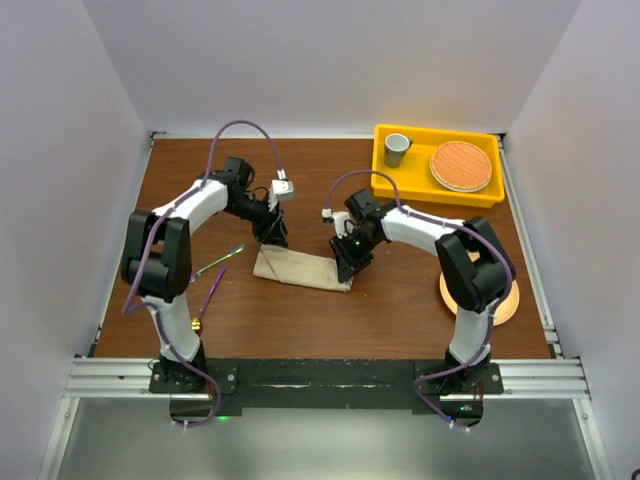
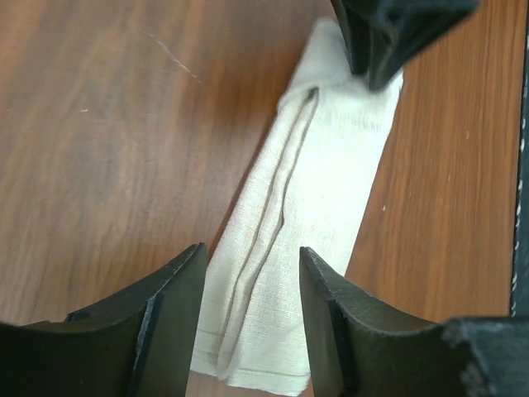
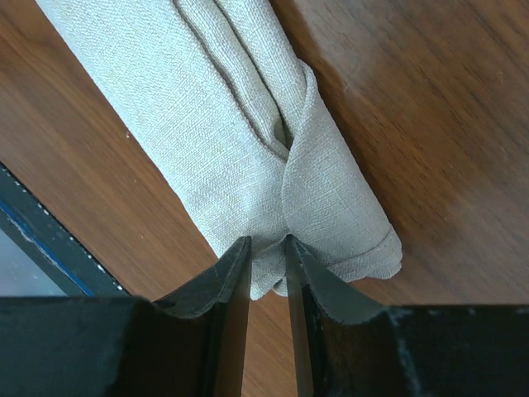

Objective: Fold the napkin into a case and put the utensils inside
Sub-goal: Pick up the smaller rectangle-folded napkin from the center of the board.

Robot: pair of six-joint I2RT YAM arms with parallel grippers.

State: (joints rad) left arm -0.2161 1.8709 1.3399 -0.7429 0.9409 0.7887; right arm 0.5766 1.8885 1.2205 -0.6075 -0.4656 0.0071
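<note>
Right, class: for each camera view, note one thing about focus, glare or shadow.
Top external: evenly lit, only soft shadows by the napkin. Left wrist: left tool soft-edged up close, pale sheen on the table. Right wrist: napkin weave crisp, right tool slightly soft.

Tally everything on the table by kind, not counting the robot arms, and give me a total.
Utensils: 2, fork and spoon
Napkin: 1
Plates: 2, peach plate and orange woven plate
Cup: 1
Tray: 1
Total: 7
</note>
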